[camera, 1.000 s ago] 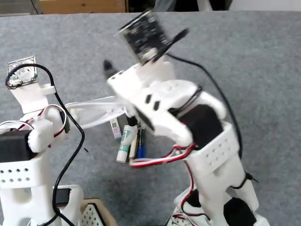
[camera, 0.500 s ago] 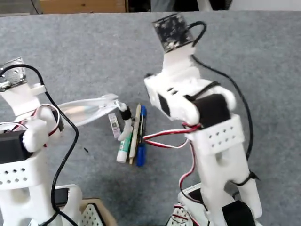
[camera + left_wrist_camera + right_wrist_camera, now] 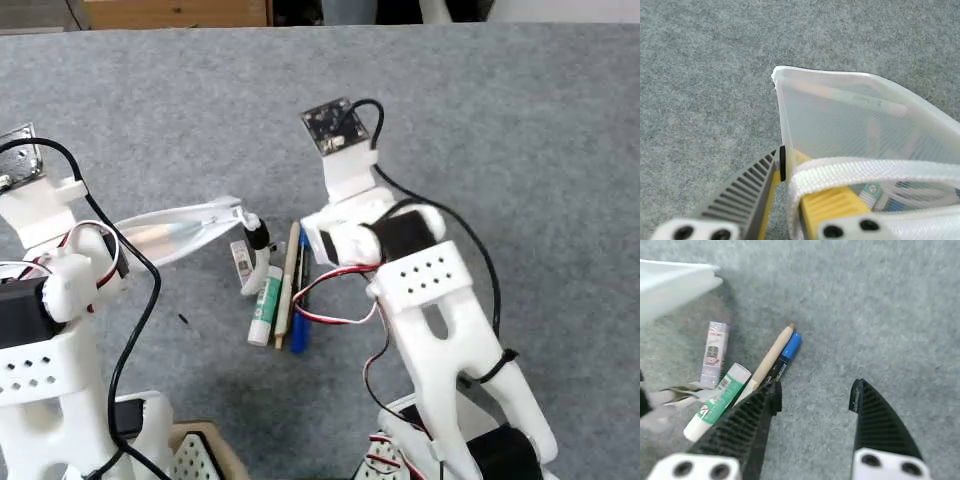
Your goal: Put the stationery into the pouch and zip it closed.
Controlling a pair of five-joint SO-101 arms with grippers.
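Pinching the pouch [image 3: 850,120] by its white edge strip with the left gripper [image 3: 789,164], jaws closed tight on it, off to the left. Hovering the right gripper [image 3: 815,390] partly open and empty, just right of the glue stick [image 3: 715,397], pencil [image 3: 771,356] and blue pen [image 3: 789,347], lying side by side. From high, catching the pouch tip just left of that pile. Through the pouch wall at the left wrist, making out blurred stationery shapes, inside or beneath impossible to tell.
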